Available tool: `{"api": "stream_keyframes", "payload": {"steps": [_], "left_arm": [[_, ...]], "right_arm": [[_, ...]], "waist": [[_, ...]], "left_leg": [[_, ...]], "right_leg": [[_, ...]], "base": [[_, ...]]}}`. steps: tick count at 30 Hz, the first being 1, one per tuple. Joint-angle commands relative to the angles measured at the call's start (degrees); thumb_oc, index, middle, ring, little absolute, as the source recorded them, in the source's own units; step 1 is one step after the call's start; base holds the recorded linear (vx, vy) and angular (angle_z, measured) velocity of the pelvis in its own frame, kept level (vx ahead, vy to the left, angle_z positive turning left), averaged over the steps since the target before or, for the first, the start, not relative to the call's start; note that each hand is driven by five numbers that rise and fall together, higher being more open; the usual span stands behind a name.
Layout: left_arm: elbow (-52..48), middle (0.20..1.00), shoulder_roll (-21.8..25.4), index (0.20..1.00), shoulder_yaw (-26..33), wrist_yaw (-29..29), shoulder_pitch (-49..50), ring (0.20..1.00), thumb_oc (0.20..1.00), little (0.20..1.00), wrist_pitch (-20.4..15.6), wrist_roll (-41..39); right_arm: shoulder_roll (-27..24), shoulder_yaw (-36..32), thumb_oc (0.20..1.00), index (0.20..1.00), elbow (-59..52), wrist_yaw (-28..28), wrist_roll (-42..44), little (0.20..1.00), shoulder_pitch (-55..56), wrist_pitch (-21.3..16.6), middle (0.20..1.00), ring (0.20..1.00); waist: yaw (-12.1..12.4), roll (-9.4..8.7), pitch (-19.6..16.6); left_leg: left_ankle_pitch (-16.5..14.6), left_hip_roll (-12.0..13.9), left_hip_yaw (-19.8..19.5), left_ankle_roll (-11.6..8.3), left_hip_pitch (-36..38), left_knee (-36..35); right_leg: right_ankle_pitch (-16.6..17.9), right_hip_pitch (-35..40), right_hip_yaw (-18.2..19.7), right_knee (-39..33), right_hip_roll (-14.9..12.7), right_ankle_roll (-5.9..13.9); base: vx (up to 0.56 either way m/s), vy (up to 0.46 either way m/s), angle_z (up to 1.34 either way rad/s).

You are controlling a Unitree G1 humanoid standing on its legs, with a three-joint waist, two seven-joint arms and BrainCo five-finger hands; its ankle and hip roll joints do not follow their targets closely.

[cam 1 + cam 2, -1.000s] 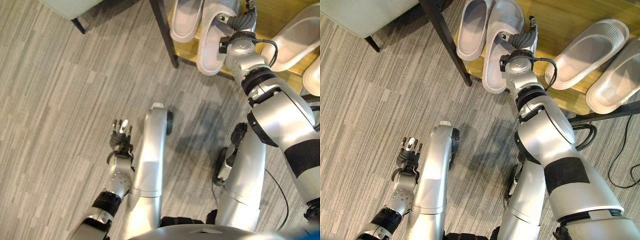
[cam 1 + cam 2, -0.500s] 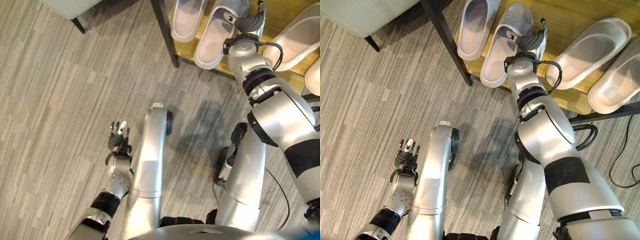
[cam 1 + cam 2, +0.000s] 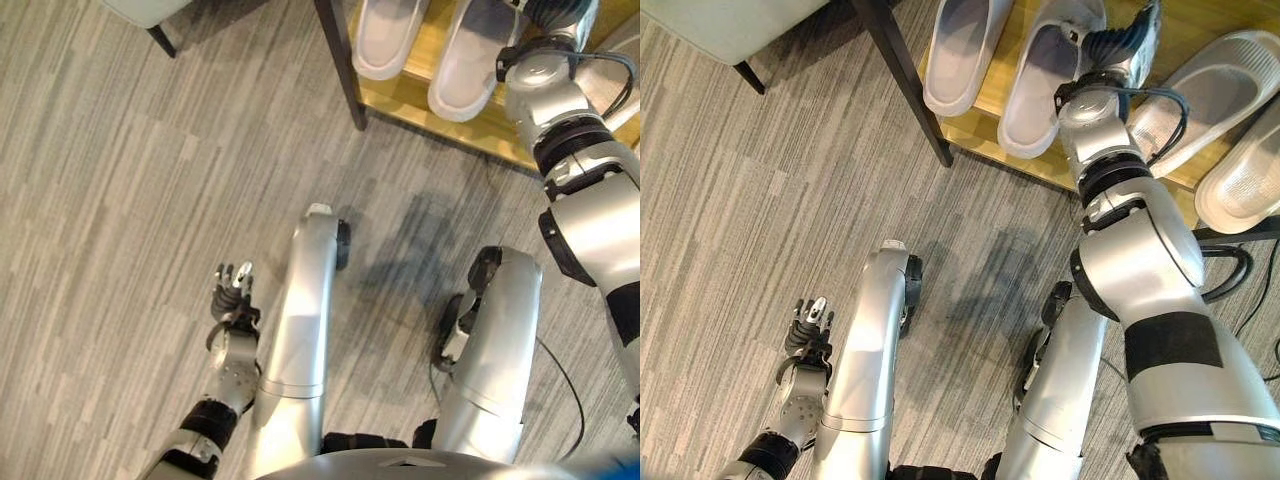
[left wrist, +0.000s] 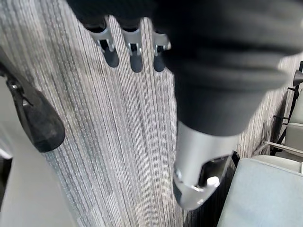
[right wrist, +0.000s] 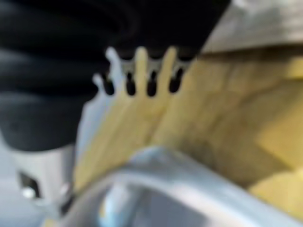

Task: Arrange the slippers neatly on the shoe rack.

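**Slipper pushed back onto the rack**

The right hand (image 3: 1118, 45) has reached further in over the wooden shoe rack (image 3: 985, 135). The slipper (image 3: 1040, 85) beside it — earlier angled, its heel overhanging the front edge — now lies deeper on the shelf, nearly parallel to its neighbour (image 3: 962, 55). The left hand (image 3: 232, 290) has shifted slightly.

Slippers (image 3: 1000, 60) side-by-side on rack (image 3: 985, 135)

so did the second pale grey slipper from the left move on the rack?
Yes. The pale grey slipper slid deeper onto the wooden shelf, its heel overhanging less.
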Motion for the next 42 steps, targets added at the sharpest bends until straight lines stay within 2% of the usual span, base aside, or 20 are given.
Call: {"api": "stream_keyframes", "payload": {"steps": [1, 8, 14, 17, 22, 25, 27, 29, 32, 35, 42], "left_arm": [[-1.62, 1.0, 0.68, 1.0, 0.72, -1.8, 3.99, 1.0, 1.0, 1.0, -0.89, 0.71], [0.43, 1.0, 0.96, 1.0, 0.57, -2.4, 3.49, 1.0, 1.0, 1.0, -0.01, 0.63], [1.03, 1.0, 0.94, 1.0, 1.58, -2.45, 4.18, 1.0, 1.0, 1.0, 0.74, -0.13], [0.93, 1.0, 0.82, 1.0, 2.28, -2.44, 4.49, 1.0, 1.0, 1.0, 0.77, -0.59], [0.19, 1.0, 0.2, 1.0, 3.5, -2.41, 4.41, 1.0, 1.0, 1.0, 0.75, -0.62], [-0.95, 1.0, -0.12, 1.0, 4.48, -1.61, 4.02, 1.0, 1.0, 1.0, 0.7, 1.04], [-1.04, 1.0, -0.16, 1.0, 4.53, -1.16, 3.9, 1.0, 1.0, 1.0, 0.81, 1.72], [-1.72, 1.0, -0.42, 1.0, 4.66, -0.17, 3.36, 1.0, 1.0, 1.0, 1.28, 3.88], [-2.05, 1.0, -0.33, 1.0, 4.83, 0.36, 3.21, 1.0, 1.0, 1.0, 1.67, 5.74], [-3.84, 1.0, 0.08, 1.0, 4.65, 0.62, 2.99, 1.0, 1.0, 1.0, 1.49, 6.48], [-1.64, 1.0, -1.35, 1.0, 6.92, 2.23, 1.69, 1.0, 1.0, 1.0, 1.26, 5.78]], "right_arm": [[-2.37, 4.23, 1.0, 1.0, -4.54, -0.59, -5.05, 1.0, -2.57, -4.33, 1.0, 1.0], [-3.09, 4.06, 1.0, 1.0, -5.48, 2.86, -2.42, 1.0, -1.74, -5.19, 1.0, 1.0], [-1.99, 3.94, 1.0, 1.0, -7.24, 3.14, -1.56, 1.0, -0.73, -6.22, 1.0, 1.0], [-1.9, 3.55, 1.0, 1.0, -10.98, 2.71, -3.11, 1.0, 0.33, -6.26, 1.0, 1.0], [-4.07, 1.14, 1.0, 1.0, -24.54, 0.9, -9.14, 1.0, 5.53, -5.74, 1.0, 1.0], [-5.42, -3.12, 1.0, 1.0, -34.01, -1.53, -18.45, 1.0, 10.58, -2.22, 1.0, 1.0], [-5.35, -3.89, 1.0, 1.0, -35.69, -1.84, -20.47, 1.0, 11.45, -1.14, 1.0, 1.0], [-4.08, -8.39, 1.0, 1.0, -42.15, -4.34, -29.2, 1.0, 15.06, 2.97, 1.0, 1.0], [-3.91, -11.26, 1.0, 1.0, -45.25, -5.86, -33.69, 1.0, 17.58, 4.61, 1.0, 1.0], [-0.89, -14.87, 1.0, 1.0, -47.62, -4.89, -31.34, 1.0, 19.73, 4.24, 1.0, 1.0], [2.82, -12.56, 1.0, 1.0, -49.84, -0.99, -30.66, 1.0, 22.76, 3.24, 1.0, 1.0]], "waist": [[2.05, 0.77, 0.2], [1.84, 0.82, 0.2], [1.58, 0.3, 0.2], [1.35, 0.25, 0.2], [-0.09, -0.35, 0.2], [-1.12, -0.64, 0.2], [-1.24, -0.64, 0.2], [-2.14, -0.33, 0.2], [-2.41, -0.18, 0.2], [-2.73, -0.13, 0.2], [-3.31, -0.99, 0.2]], "left_leg": [[-11.13, 2.99, -3.83, 0.8, 4.83, 4.18], [-11.27, 2.98, -3.96, 0.54, 4.83, 5.08], [-11.42, 3.12, -3.48, 0.29, 4.83, 5.35], [-11.67, 3.09, -3.54, 0.21, 4.83, 5.85], [-11.85, 3.09, -3.41, 0.03, 4.83, 6.04], [-11.76, 2.95, -3.37, -0.03, 4.83, 6.01], [-11.69, 2.9, -3.45, -0.04, 4.83, 6.03], [-11.54, 2.79, -3.71, 0.21, 4.83, 6.14], [-11.43, 2.76, -3.76, 0.36, 4.83, 6.26], [-11.32, 2.6, -3.83, 0.14, 4.83, 6.45], [-11.28, 2.35, -3.72, -0.27, 4.83, 7.22]], "right_leg": [[9.31, 1.52, 5.71, 0.4, 1.37, -3.2], [9.03, 1.52, 6.17, 1.21, 1.59, -3.19], [9.15, 1.54, 6.74, 1.87, 1.63, -3.16], [9.01, 1.53, 7.14, 2.28, 1.64, -3.32], [8.79, 1.54, 7.91, 2.94, 1.93, -3.58], [8.81, 1.53, 8.29, 3.05, 2.32, -3.61], [8.81, 1.53, 8.36, 3.05, 2.44, -3.59], [8.79, 1.51, 8.45, 2.88, 2.81, -3.48], [8.75, 1.5, 8.46, 3.01, 3.02, -3.38], [8.94, 1.5, 8.53, 3.22, 3.32, -3.19], [9.7, 1.51, 9.14, 3.83, 3.76, -2.96]], "base": [[0.0, 0.0, 0.0], [0.0, 0.0, 0.0], [0.0, 0.0, 0.0], [0.0, 0.0, 0.0], [0.0, 0.0, 0.0], [0.0, -0.021, -0.02], [0.0, -0.003, -0.02], [-0.01, -0.002, -0.07], [0.0, -0.002, -0.04], [-0.01, -0.004, -0.01], [0.0, -0.001, -0.02]]}}
